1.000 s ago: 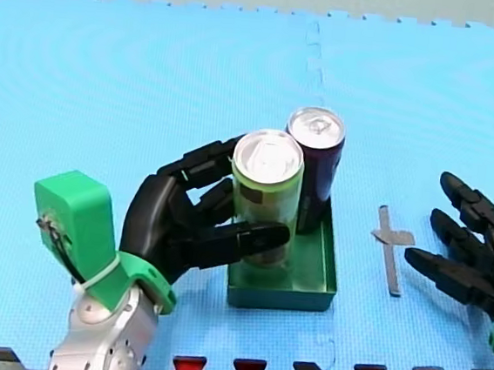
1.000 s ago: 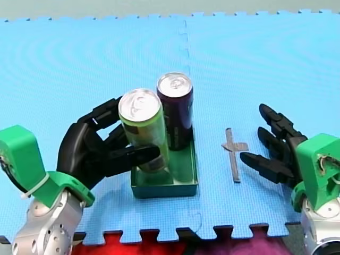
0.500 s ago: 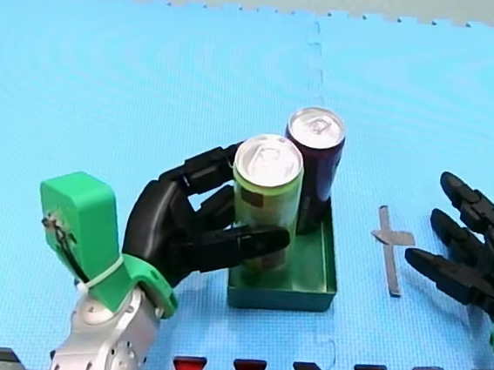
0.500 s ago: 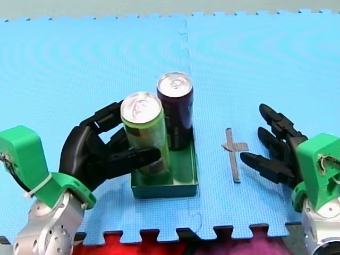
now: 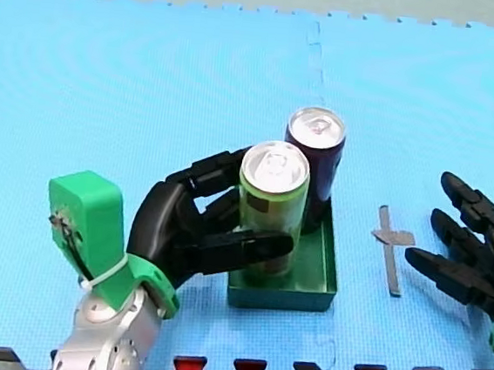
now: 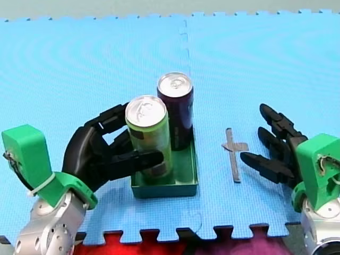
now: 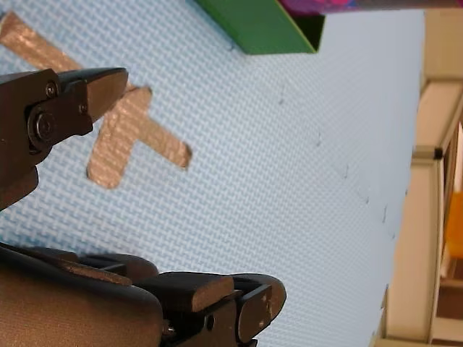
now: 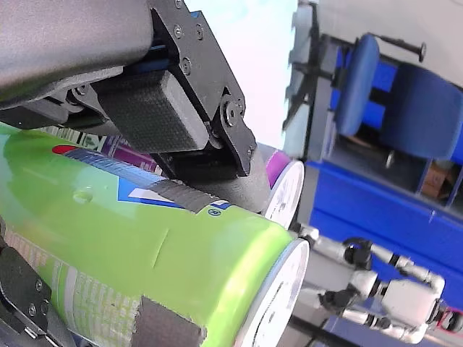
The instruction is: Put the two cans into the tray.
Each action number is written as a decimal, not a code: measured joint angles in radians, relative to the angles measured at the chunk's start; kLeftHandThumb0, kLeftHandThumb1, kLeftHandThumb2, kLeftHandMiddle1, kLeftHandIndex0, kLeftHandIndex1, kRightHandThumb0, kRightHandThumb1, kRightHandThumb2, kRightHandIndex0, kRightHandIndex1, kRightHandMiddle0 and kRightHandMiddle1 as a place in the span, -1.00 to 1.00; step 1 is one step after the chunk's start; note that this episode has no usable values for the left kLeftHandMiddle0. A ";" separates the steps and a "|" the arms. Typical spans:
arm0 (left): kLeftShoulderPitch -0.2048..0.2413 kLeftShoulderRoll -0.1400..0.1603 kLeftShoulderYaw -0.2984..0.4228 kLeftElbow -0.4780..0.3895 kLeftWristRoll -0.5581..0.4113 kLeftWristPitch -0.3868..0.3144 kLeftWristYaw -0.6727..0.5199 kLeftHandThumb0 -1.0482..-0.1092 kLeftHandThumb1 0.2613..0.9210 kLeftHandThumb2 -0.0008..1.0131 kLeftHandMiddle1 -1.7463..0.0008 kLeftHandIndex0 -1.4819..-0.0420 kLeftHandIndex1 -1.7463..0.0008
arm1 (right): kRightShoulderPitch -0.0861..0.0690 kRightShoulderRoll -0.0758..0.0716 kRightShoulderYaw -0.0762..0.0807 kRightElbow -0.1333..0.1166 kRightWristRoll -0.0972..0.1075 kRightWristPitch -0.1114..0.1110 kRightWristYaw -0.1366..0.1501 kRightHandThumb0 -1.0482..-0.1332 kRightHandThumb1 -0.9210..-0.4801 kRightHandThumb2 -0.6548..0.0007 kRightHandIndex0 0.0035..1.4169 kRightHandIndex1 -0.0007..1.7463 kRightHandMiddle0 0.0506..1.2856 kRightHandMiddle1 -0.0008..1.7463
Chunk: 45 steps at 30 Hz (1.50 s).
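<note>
Two cans are seen upright inside the tray [image 5: 282, 295]. The purple can [image 5: 317, 157] is set at the far end. The green can [image 5: 270, 205] is placed at the near end, on the left side, just in front of the purple one; contact between them cannot be told. The left hand [image 5: 199, 224] is clamped on the green can, with the thumb laid across its front and the fingers wrapped behind. That grip is also seen in the second wrist view, on the green can's side. Whether the can's base is seated on the tray floor cannot be told. Bare tray floor is left at the near right corner. The tray's near wall is set close to the foam mat [image 5: 133, 95] and its jigsaw front edge. A tape cross [image 5: 390, 247] is stuck on the mat between the tray's right wall and the right hand [image 5: 468, 254], apart from both. Nothing is held by the right hand. Wide open mat is left to the left and beyond the tray.
</note>
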 measured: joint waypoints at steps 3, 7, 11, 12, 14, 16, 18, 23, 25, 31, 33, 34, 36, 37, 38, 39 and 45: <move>0.001 -0.001 -0.009 -0.004 0.003 0.000 -0.004 0.42 0.49 -1.00 1.00 -0.69 1.00 | 0.000 0.000 0.002 0.000 -0.004 -0.002 -0.004 -0.79 -0.41 0.99 -0.49 -1.00 -0.60 -1.00; 0.002 0.001 -0.019 -0.003 0.018 -0.010 -0.006 0.42 0.49 -1.00 1.00 -0.69 1.00 | 0.000 0.000 0.004 0.000 -0.010 -0.005 -0.010 -0.80 -0.42 0.99 -0.49 -1.00 -0.60 -1.00; 0.006 0.001 -0.029 0.002 0.033 -0.027 -0.006 0.43 0.48 -1.00 1.00 -0.69 1.00 | 0.000 0.001 0.005 0.000 -0.013 -0.006 -0.017 -0.80 -0.42 1.00 -0.49 -1.00 -0.61 -1.00; 0.007 0.001 -0.031 0.002 0.037 -0.029 -0.006 0.43 0.48 -1.00 1.00 -0.69 1.00 | 0.000 0.001 0.005 0.000 -0.013 -0.006 -0.017 -0.80 -0.42 1.00 -0.49 -1.00 -0.61 -1.00; 0.009 0.000 -0.034 0.004 0.041 -0.032 -0.006 0.43 0.48 -1.00 1.00 -0.69 1.00 | 0.000 0.001 0.005 0.000 -0.013 -0.005 -0.017 -0.79 -0.41 1.00 -0.49 -1.00 -0.61 -1.00; 0.010 0.000 -0.037 0.006 0.044 -0.034 -0.006 0.43 0.47 -1.00 1.00 -0.70 1.00 | 0.000 0.001 0.005 0.000 -0.013 -0.005 -0.018 -0.78 -0.41 1.00 -0.49 -1.00 -0.61 -1.00; 0.011 0.001 -0.039 0.008 0.048 -0.036 -0.007 0.43 0.47 -1.00 1.00 -0.70 1.00 | 0.000 0.001 0.005 -0.001 -0.013 -0.004 -0.018 -0.77 -0.40 1.00 -0.49 -1.00 -0.61 -1.00; 0.011 0.002 -0.041 0.011 0.054 -0.041 -0.008 0.42 0.47 -1.00 1.00 -0.70 1.00 | -0.001 0.001 0.005 -0.003 -0.013 -0.003 -0.019 -0.73 -0.39 1.00 -0.49 -1.00 -0.62 -1.00; 0.011 0.002 -0.042 0.011 0.058 -0.041 -0.008 0.42 0.47 -1.00 1.00 -0.70 1.00 | -0.001 0.001 0.005 -0.004 -0.013 -0.003 -0.020 -0.72 -0.39 1.00 -0.49 -1.00 -0.62 -1.00; 0.011 0.003 -0.046 0.010 0.064 -0.042 -0.007 0.42 0.46 -1.00 1.00 -0.70 1.00 | -0.001 0.001 0.004 -0.005 -0.013 -0.003 -0.024 -0.69 -0.41 0.99 -0.49 -1.00 -0.62 -1.00; 0.011 0.003 -0.047 0.010 0.065 -0.042 -0.007 0.42 0.46 -1.00 1.00 -0.70 1.00 | -0.001 0.001 0.002 -0.005 -0.013 -0.003 -0.024 -0.69 -0.41 0.99 -0.49 -1.00 -0.62 -1.00; 0.011 0.003 -0.047 0.010 0.066 -0.042 -0.007 0.42 0.46 -1.00 1.00 -0.71 1.00 | -0.001 0.001 0.002 -0.005 -0.012 -0.003 -0.024 -0.70 -0.42 0.99 -0.49 -1.00 -0.62 -1.00; 0.012 0.003 -0.049 0.008 0.069 -0.042 -0.007 0.42 0.45 -1.00 1.00 -0.71 1.00 | -0.001 0.001 0.000 -0.005 -0.011 -0.003 -0.024 -0.70 -0.42 0.99 -0.49 -1.00 -0.62 -1.00; 0.013 0.003 -0.050 0.007 0.071 -0.044 -0.007 0.42 0.45 -1.00 1.00 -0.71 1.00 | 0.000 0.001 -0.001 -0.005 -0.011 -0.003 -0.024 -0.71 -0.43 0.99 -0.49 -1.00 -0.61 -1.00; 0.015 0.003 -0.051 0.005 0.072 -0.045 -0.007 0.42 0.45 -1.00 1.00 -0.71 1.00 | 0.000 0.001 -0.002 -0.006 -0.011 -0.003 -0.025 -0.71 -0.43 0.99 -0.49 -1.00 -0.61 -1.00; 0.017 0.003 -0.052 0.002 0.075 -0.046 -0.007 0.42 0.45 -1.00 1.00 -0.71 1.00 | 0.000 0.001 -0.003 -0.006 -0.011 -0.003 -0.025 -0.72 -0.43 0.99 -0.49 -1.00 -0.61 -1.00; 0.033 0.003 -0.062 -0.022 0.098 -0.060 0.011 0.42 0.45 -1.00 1.00 -0.71 1.00 | 0.001 0.001 -0.005 -0.008 -0.011 -0.003 -0.024 -0.75 -0.45 0.99 -0.48 -1.00 -0.61 -1.00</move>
